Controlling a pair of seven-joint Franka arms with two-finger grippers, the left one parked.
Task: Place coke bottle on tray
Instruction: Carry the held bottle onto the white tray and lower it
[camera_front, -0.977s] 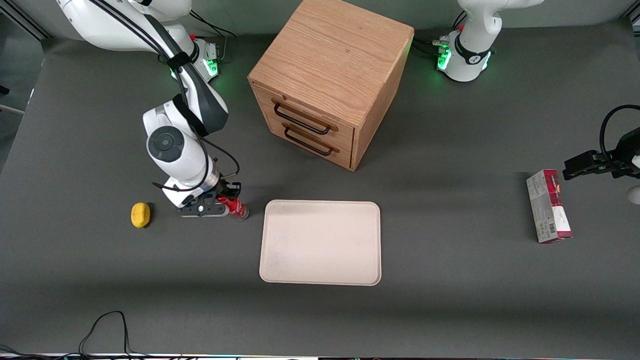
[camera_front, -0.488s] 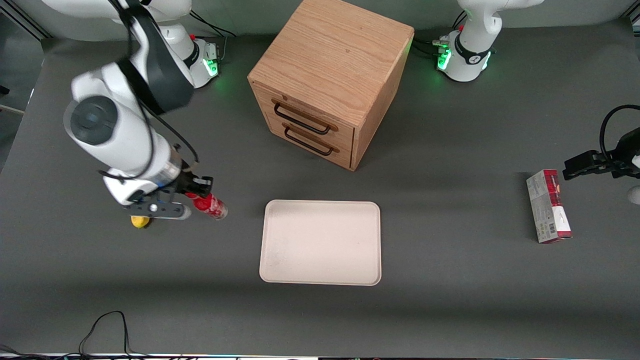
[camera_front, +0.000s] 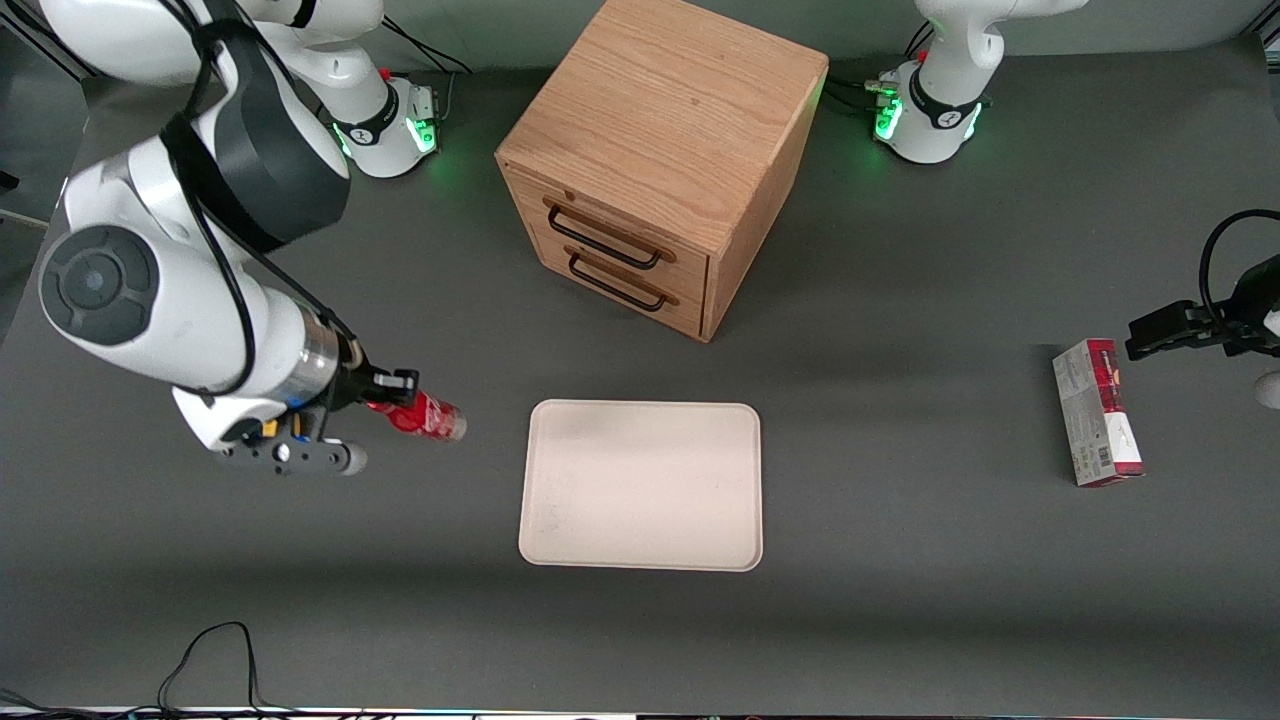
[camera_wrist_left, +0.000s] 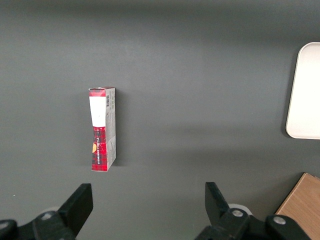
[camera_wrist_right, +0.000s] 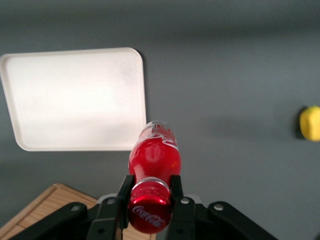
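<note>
Front view: the gripper hangs above the table toward the working arm's end, its fingers clamped on the capped neck of the coke bottle. The bottle is carried clear of the surface, and its long axis appears to slant away from the wrist, clear base leading toward the tray. The tray lies flat on the table, apart from the bottle and in front of the wooden cabinet — the bottle has not reached its rim.

Right wrist view: both fingers press the neck just under the red cap; the bottle body points down and away from the camera. The tray lies off to one side of the bottle's base, not beneath it, while a yellow object rests on the table away from the tray.

Judgement: the coming move is a sideways carry toward the parked arm's end until the base stands over the tray.
</note>
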